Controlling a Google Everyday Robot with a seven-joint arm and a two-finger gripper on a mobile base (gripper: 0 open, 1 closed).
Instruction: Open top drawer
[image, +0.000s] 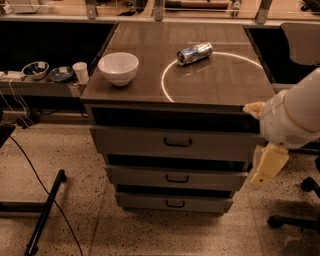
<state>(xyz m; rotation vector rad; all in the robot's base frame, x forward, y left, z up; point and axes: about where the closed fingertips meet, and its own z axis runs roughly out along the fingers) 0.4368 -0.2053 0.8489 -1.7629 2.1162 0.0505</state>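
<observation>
We stand on a speckled stone floor (65, 155) before a brown, smooth-topped cabinet (220, 82) with three grey drawers. The top drawer (150, 142), flat-fronted with a small dark handle, sits just under the tabletop. A rounded white arm (295, 117) reaches in from the right, and its yellowish gripper (269, 166) hangs beside the drawer's right end; it is open. On top sit a white bowl (118, 67) and a shiny can (194, 53) lying on its side.
</observation>
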